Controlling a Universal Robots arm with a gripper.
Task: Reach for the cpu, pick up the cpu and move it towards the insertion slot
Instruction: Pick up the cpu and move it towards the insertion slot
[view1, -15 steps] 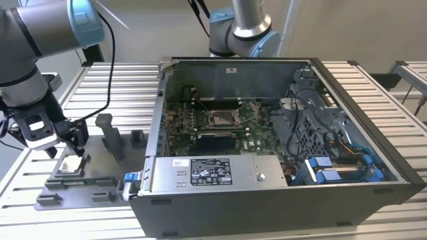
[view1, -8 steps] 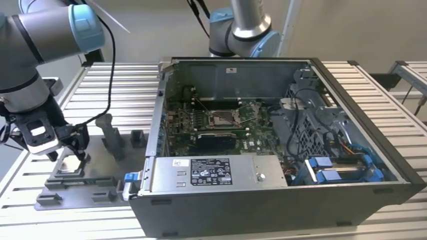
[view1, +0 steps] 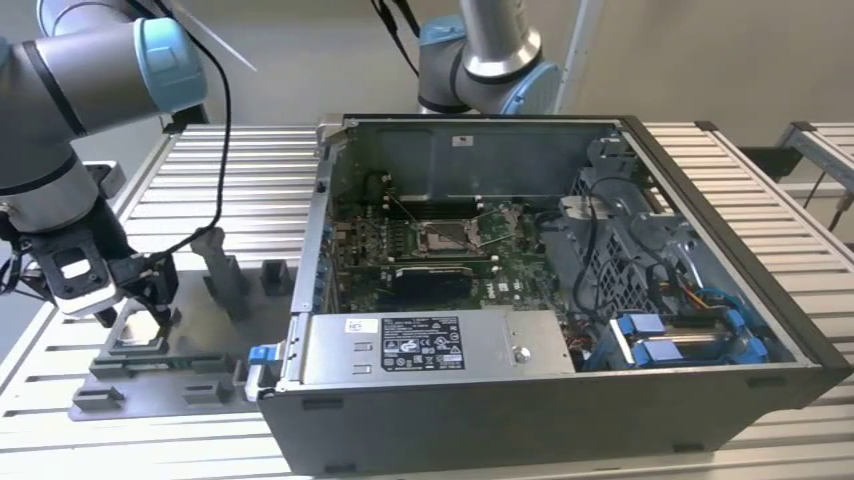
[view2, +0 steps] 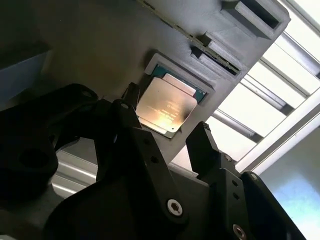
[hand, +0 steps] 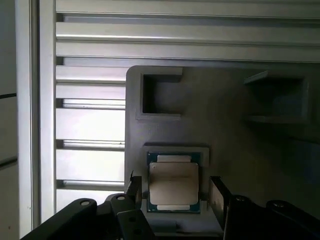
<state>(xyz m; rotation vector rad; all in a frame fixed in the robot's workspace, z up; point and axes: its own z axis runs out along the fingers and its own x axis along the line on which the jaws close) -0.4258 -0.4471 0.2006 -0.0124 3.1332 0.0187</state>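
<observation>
Grey tray (hand: 240, 150): cpu (hand: 174, 183) flat, silver face up; end effector (hand: 175, 192) spread astride.

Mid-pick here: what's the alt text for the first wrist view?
The small square silvery cpu chip lies flat in a recess of the grey plastic fixture tray, with the black tool open, one finger on each side, not gripping it.

The cpu (hand: 174, 184) sits in the fixture (hand: 225, 140) recess, seemingly between the jaws.
</observation>
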